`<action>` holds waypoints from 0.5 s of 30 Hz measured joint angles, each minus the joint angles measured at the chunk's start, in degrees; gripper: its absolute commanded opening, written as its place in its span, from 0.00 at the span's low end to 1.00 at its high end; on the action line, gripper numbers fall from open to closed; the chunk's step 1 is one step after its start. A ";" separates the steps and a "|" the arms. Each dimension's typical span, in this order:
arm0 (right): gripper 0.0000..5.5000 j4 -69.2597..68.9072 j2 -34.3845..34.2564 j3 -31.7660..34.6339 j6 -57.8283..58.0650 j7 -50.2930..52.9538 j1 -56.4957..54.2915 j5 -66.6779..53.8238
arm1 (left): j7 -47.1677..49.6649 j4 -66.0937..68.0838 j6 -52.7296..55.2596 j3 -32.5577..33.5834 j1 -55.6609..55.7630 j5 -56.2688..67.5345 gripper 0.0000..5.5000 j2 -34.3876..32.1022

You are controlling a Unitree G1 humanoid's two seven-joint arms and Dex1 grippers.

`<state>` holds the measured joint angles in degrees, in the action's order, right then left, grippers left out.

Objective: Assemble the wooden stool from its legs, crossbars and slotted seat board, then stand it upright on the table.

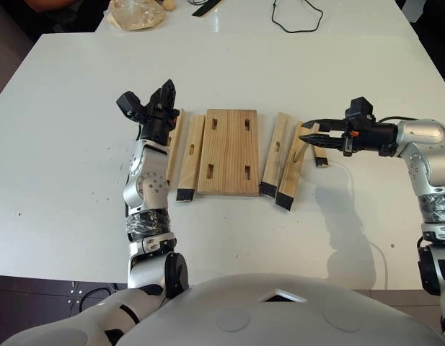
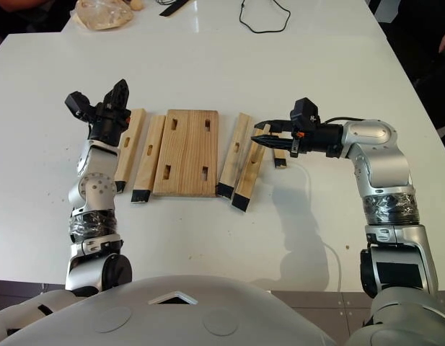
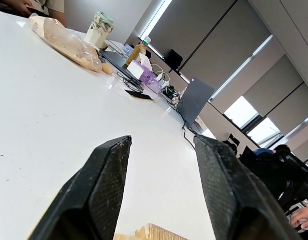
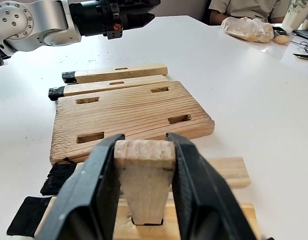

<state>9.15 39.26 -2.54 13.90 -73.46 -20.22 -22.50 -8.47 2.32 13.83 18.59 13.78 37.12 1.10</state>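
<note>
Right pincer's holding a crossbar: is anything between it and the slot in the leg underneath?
Nothing visible stands in the way. The right pincer is shut on the crossbar, whose lower end sits right at the slot of the leg beneath it. The seat board lies beyond, clear of that path.

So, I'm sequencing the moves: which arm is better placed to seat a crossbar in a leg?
Right. The right end effector grips a crossbar, end down over a slotted leg. The left end effector is open and empty by the leftmost leg.
</note>
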 measured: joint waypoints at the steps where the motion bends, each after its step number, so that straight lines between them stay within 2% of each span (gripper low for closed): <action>1: 0.24 0.40 -0.22 -0.29 -0.37 -0.11 -0.26 0.00 | 0.24 -0.71 0.51 0.06 -0.89 0.01 0.42 -0.04; 15: 0.24 -2.53 -2.25 -0.07 -2.33 3.45 3.10 -0.22 | 0.89 -2.28 5.76 0.49 -0.63 1.25 0.42 -2.96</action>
<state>6.62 37.00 -2.61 11.57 -70.01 -17.11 -22.73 -7.58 0.05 19.59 19.08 13.15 38.38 -1.87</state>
